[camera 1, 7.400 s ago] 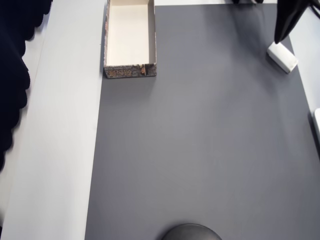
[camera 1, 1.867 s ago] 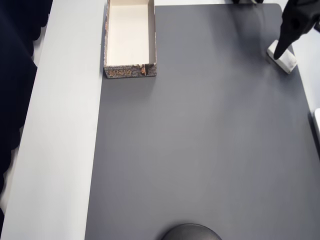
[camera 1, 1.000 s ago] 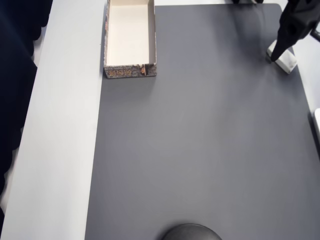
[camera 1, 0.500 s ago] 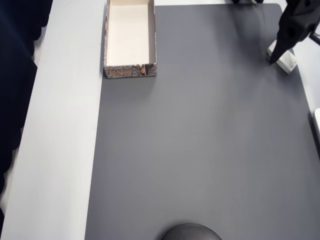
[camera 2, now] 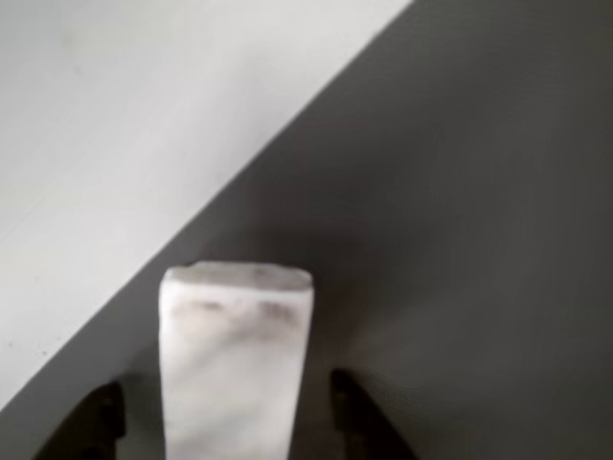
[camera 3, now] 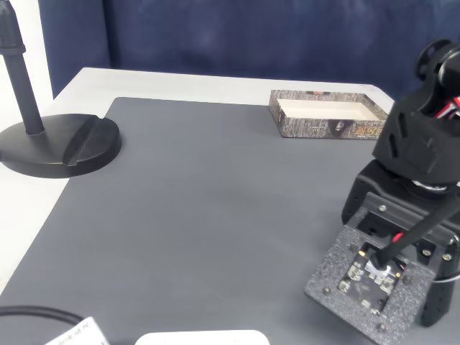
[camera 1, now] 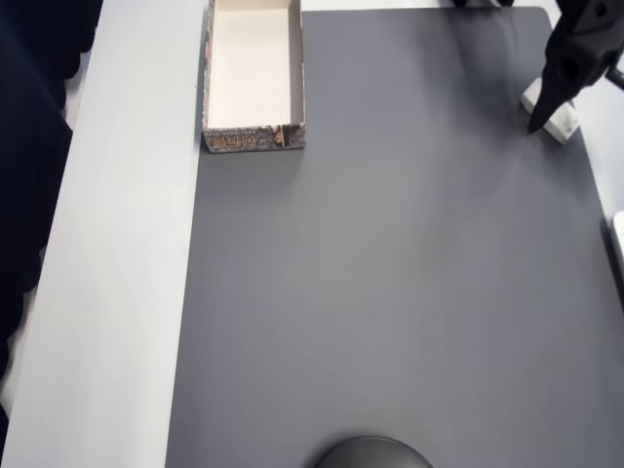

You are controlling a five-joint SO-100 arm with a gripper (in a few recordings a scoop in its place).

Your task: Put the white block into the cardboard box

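A dark grey mat [camera 1: 390,273] covers the table; at its far right edge the black gripper [camera 1: 542,115] straddles the small white rectangular block [camera 2: 235,359], fingers open and apart from it. The long patterned cardboard box [camera 1: 253,76] sits at the mat's top-left corner.

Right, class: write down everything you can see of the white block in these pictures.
The white block is a small, matte white rectangular brick with faint grey smudges near its far end. In the overhead view it lies flat and slanted at the right edge of the dark grey mat, far from the cardboard box. In the wrist view it lies between the two dark fingers, with a gap showing on each side. It is not lifted.
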